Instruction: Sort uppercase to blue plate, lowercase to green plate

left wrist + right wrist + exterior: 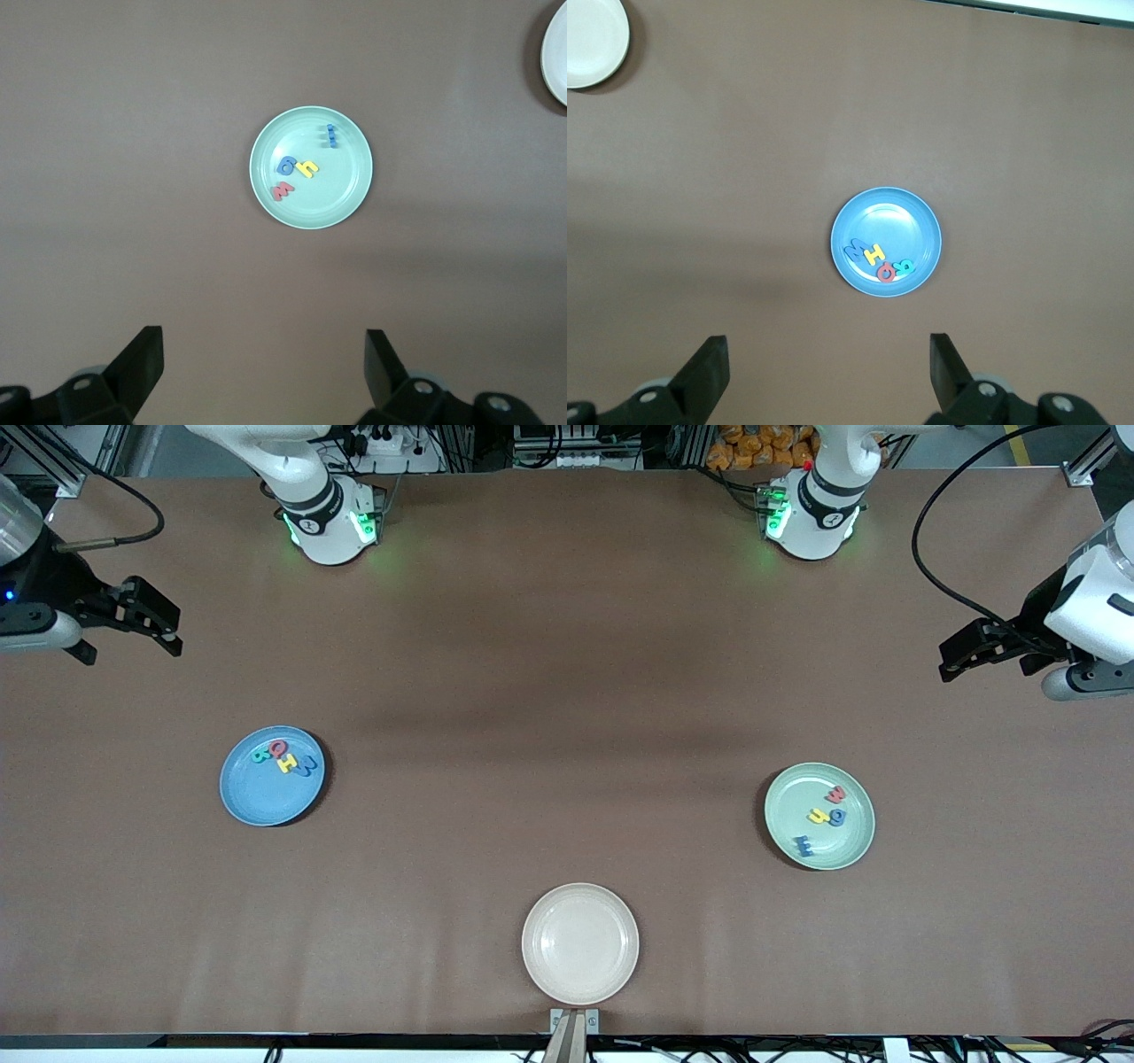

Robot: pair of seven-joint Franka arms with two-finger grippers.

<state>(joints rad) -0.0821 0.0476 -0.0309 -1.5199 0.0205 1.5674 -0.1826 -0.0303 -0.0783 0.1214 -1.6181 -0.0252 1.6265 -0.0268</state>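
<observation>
The blue plate (pixel 270 779) is sitting on the brown worktop (pixel 549 691) toward the right arm's end, carrying 4 foam letters bunched near its rim: the teal R (pixel 260 755), red Q (pixel 278 747), yellow H (pixel 287 762) and blue W (pixel 305 764). The green plate (pixel 819 816) is lying toward the left arm's end, holding the small red w (pixel 834 794), the yellow h (pixel 818 815), the blue g (pixel 836 816) and the dark blue E-shaped piece (pixel 803 845). A beige plate (pixel 580 943) is resting between them, nearer the front camera. The right gripper (pixel 146 627) is hanging over bare worktop at its own end, jaws spread and gripping nothing. The left gripper (pixel 979 654) is waiting likewise over its end, jaws spread wide.
</observation>
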